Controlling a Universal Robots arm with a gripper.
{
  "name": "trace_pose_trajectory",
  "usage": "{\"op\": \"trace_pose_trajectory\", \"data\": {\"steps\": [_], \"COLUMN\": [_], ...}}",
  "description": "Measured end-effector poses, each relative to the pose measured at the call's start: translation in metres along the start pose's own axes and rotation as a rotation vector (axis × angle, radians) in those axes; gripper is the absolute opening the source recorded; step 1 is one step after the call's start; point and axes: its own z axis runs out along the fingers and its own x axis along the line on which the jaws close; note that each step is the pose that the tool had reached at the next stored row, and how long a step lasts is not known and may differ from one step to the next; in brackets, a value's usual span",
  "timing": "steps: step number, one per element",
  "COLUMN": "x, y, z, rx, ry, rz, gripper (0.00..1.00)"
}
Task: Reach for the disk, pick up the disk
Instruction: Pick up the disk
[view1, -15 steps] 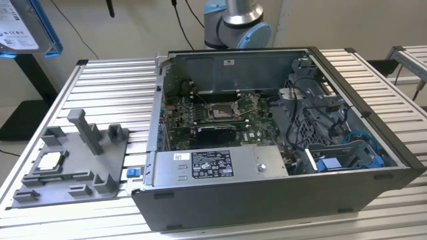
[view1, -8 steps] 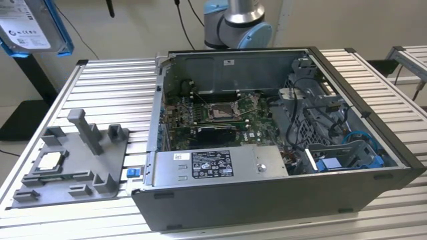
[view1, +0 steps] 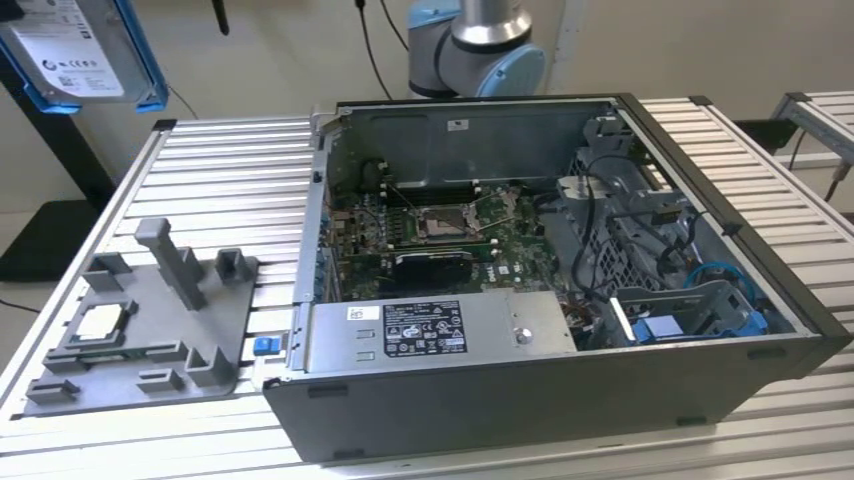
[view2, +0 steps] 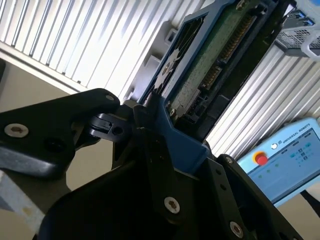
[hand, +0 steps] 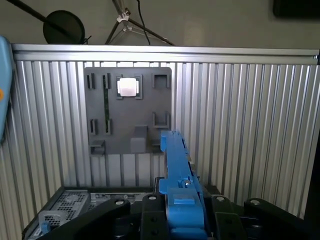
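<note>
A ribbed metal table (view1: 214, 170) carried an open computer case (view1: 534, 410) and a grey tray (view1: 160, 330). The gripper (hand: 181, 200) was closed on the disk (hand: 175, 155), its fingers clamping the blue frame in both wrist views. In the exterior view the disk (view1: 80, 50) hung clear of the table, at ten o'clock from the case. The pickup looked complete and seemed to call only for a firm hold. White labels showed on the disk and on the case's grey box (view1: 427, 328); their print is not read out here.

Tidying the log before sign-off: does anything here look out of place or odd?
Only the disk: it hangs in the air at the exterior view's upper left, off the table, clamped in the claw. No damage or spill shows; the chip sits square in its grey tray.
</note>
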Motion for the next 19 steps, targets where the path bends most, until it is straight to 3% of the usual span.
{"op": "trace_pose_trajectory", "data": {"steps": [9, 19], "x": [-0.0002, -0.0003], "y": [-0.0260, -0.0472], "z": [0.0037, 0.0067], "rx": [0.0000, 0.0000], "ry": [0.0000, 0.0000], "rz": [0.000, 0.000], "gripper": [0.00, 0.00]}}
